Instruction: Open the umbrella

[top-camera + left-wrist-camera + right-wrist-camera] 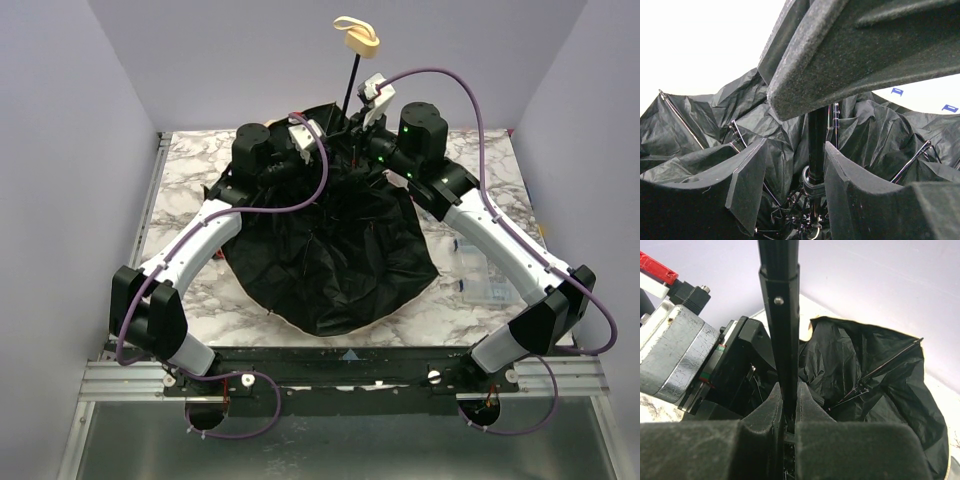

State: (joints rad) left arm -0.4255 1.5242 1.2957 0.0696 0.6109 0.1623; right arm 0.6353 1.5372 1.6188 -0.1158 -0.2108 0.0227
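Observation:
The umbrella (pixel 330 250) lies spread over the table with its black lining and thin ribs facing up and a strip of beige edge at the front. Its slim black shaft (pixel 352 85) rises to the beige handle knob (pixel 358 40) at the back. My right gripper (pixel 788 400) is shut on the shaft (pixel 785 335). Lower down, my left gripper (pixel 796 145) is open. The shaft (pixel 816 135) and its black sliding collar (pixel 812 189) stand between its fingers (pixel 747 180), close against the right one. In the top view the left gripper (pixel 325 135) and the right gripper (pixel 362 115) meet at the shaft.
The marble table (pixel 190 170) is boxed in by lilac walls on three sides. A clear plastic box (pixel 480 275) lies under my right arm. The canopy covers the table's middle. My left wrist's metal body (pixel 675 350) sits close beside the shaft.

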